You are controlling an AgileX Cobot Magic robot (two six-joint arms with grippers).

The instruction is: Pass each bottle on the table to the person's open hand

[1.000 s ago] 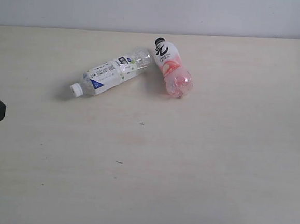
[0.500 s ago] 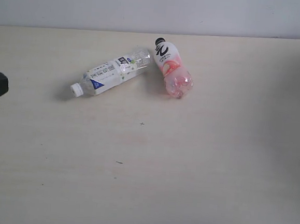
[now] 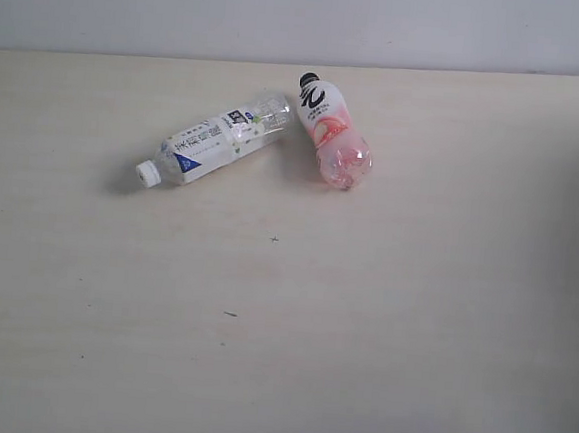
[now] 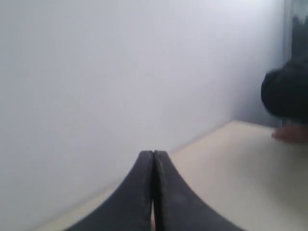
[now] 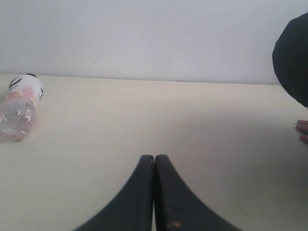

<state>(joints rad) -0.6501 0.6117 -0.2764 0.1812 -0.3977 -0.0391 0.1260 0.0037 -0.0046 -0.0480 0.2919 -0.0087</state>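
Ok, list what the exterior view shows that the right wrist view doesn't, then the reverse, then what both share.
Exterior view only: the white-blue bottle, lying on its side, its base end close to the pink bottle.
Right wrist view only: the right gripper, shut with nothing in it; at the frame edge, fingertips of the person's hand on the table, and a dark sleeve above them.
Both: the pink bottle with its black cap, lying down, the pale table and the plain wall behind.

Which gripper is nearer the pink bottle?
Right, likely. The right gripper sees the pink bottle ahead across the table; the left gripper points at the wall, no bottle in its view.
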